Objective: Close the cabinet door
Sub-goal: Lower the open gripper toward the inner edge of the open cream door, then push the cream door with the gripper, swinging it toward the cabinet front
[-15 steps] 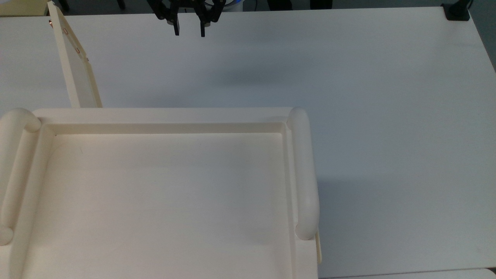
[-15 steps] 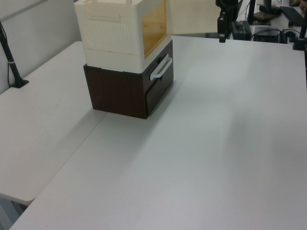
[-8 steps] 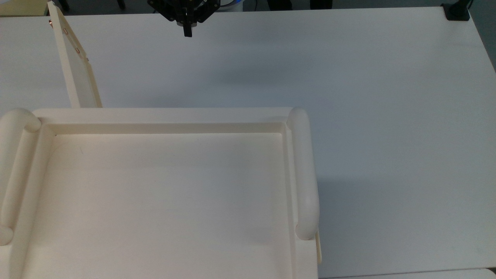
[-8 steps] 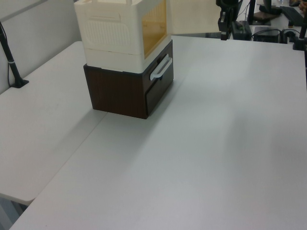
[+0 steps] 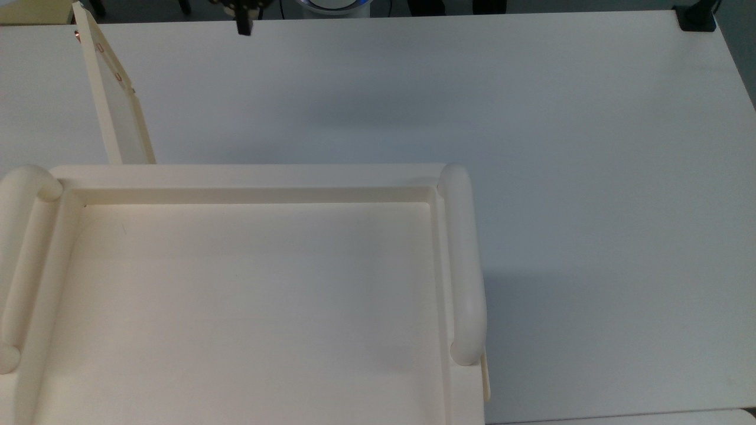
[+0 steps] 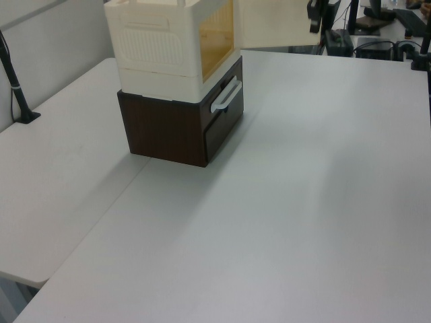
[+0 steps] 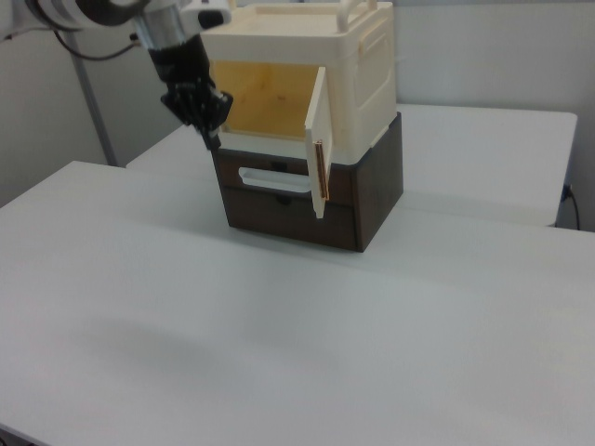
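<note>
**A:** What do you have in the top view?

**B:** You look down on a smooth white tabletop (image 5: pixel 472 106). The cabinet (image 5: pixel 254 176) is matte cream plastic, with a recessed tray top and thick round rails on two sides. Its door (image 5: pixel 112 100), a thin flat panel with small copper marks near the far edge, stands open at the top view's left. The black tool (image 5: pixel 243 27) hangs at the top edge, well apart from the door.

**A:** And the left view?

**B:** There you see the cabinet sitting on a dark brown wood-grain drawer unit (image 6: pixel 168 131) with a pale bar handle (image 6: pixel 225 97). The inside of the cabinet looks amber. A plain grey wall runs behind the tabletop.

**A:** And the right view?

**B:** You see the door swung out at the opening's right side. The tool hovers by the opening's left edge, fingers pressed together and gripping nothing.
</note>
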